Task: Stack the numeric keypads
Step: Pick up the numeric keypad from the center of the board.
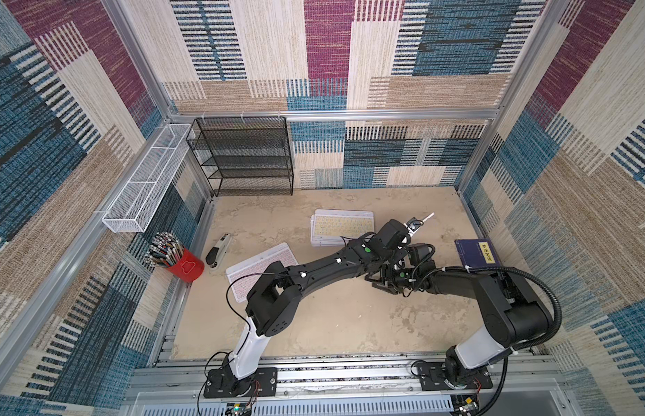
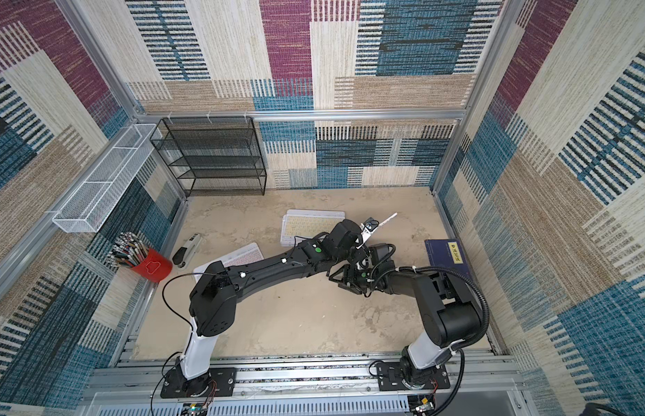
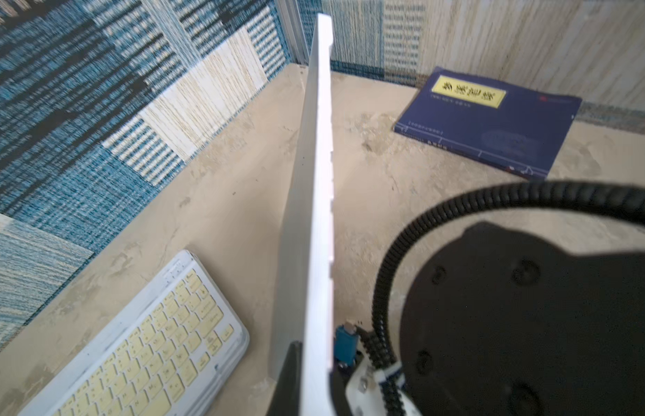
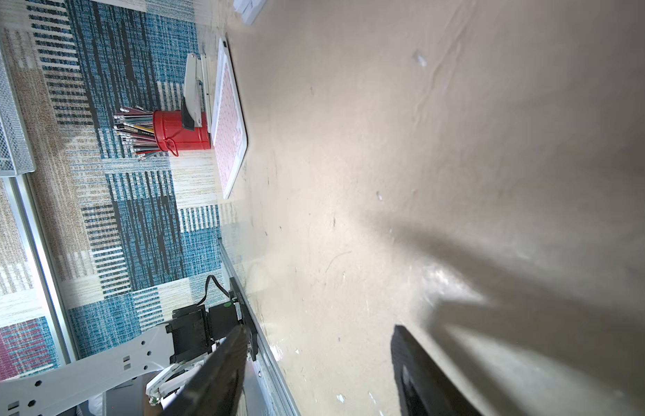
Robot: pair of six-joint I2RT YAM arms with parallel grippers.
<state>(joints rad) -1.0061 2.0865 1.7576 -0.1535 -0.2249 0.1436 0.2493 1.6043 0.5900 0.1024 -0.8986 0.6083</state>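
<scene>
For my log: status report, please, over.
Left gripper shut on edge-up keypad. Right gripper open, empty. Yellow-topped stack nearby; pink keypad lies apart. Nothing seen between keypad and stack.

On dark blue book (image 1: 468,254): yellow label (image 1: 488,252) bearing four dark Chinese characters in a row, too small and blurred to read surely; finer pale print beside label in left wrist view, illegible; on red pencil cup (image 1: 191,275): red wire handle, no print seen; on yellow-keyed keypad (image 3: 151,345): grey key legends, too blurred to read.
</scene>
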